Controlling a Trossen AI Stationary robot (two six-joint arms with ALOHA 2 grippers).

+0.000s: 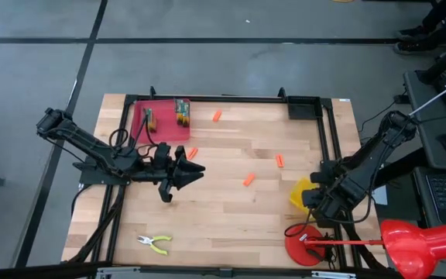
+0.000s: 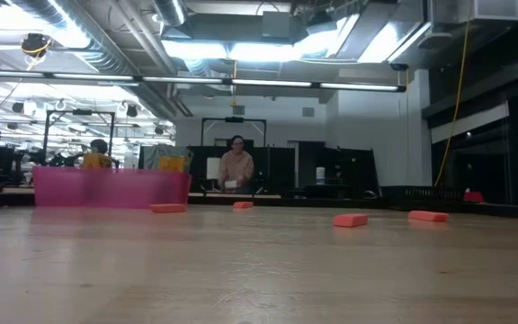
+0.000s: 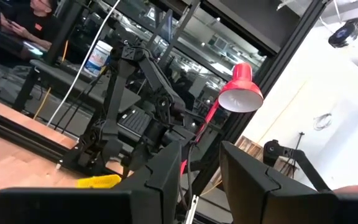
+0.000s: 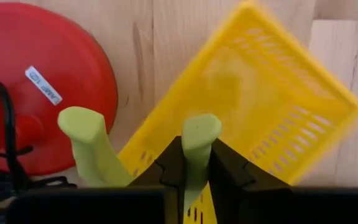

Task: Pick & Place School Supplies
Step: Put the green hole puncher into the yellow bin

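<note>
My right gripper [image 4: 194,168] is shut on small pliers with yellow-green handles [image 4: 89,140]. It points down over the yellow mesh basket [image 4: 272,106], which sits near the table's right edge [image 1: 300,192]. My left gripper [image 1: 192,172] is open, held level left of the table's middle and pointing right, touching nothing. A second pair of pliers [image 1: 155,244] lies near the near edge. The green-and-yellow crayon box [image 1: 182,111] lies in the pink tray [image 1: 161,128]. Several orange stubs lie loose on the wood [image 1: 248,180], [image 1: 279,160], [image 1: 193,153], [image 1: 217,115]. My right gripper pinches one handle of the pliers [image 4: 199,134] between its two fingers, coming from above. The handle's rounded free end sticks out past the fingertips. The other handle [image 4: 86,130] splays free to the side. The pliers' head is hidden behind the fingers.
The red lamp base [image 1: 304,246] stands close beside the basket at the near right corner, with its cable and red shade [image 1: 420,240]. A black frame runs along the table's edges [image 1: 238,98]. A second small item [image 1: 149,118] lies in the tray. A person [image 2: 236,166] sits beyond the table.
</note>
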